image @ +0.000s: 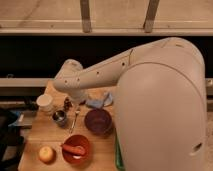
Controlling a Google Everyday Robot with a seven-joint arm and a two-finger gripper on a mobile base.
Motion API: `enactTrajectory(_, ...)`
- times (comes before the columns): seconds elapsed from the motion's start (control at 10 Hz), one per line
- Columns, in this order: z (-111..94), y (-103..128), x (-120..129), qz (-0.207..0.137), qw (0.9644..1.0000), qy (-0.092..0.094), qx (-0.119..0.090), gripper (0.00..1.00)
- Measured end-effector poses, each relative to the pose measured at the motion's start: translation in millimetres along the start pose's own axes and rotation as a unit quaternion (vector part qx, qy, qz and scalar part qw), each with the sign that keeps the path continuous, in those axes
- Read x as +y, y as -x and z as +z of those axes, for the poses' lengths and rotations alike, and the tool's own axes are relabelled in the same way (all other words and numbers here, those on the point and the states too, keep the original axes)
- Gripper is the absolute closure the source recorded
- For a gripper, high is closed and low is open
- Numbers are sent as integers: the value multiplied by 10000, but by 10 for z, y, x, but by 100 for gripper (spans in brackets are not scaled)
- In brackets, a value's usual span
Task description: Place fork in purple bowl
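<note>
Arm (102, 70) reaches in from the right, with the gripper (76, 101) well above the wooden table (37, 135). Clamped or loose, I cannot tell. The fork (74, 120), slim and silvery, slants down left beneath it, between the steel cup (60, 118) and the purple bowl (98, 122); lifted or lying, unclear. That bowl is deep, round and smooth, just beside the fork, so I'd judge a short hop right should do. The red bowl (76, 148) sits close too, so aim matters.
</note>
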Motion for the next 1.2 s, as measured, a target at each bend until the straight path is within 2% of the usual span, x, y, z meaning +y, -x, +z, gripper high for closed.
enactTrajectory(0.2,12,-3,-2,21,10000,28,13,35)
enactTrajectory(0.7,518,147,12,48,9986,484,190,35)
enactTrajectory(1.0,653,233,34,60,9974,661,280,35)
enactTrajectory(1.2,860,270,76,90,9959,830,351,35)
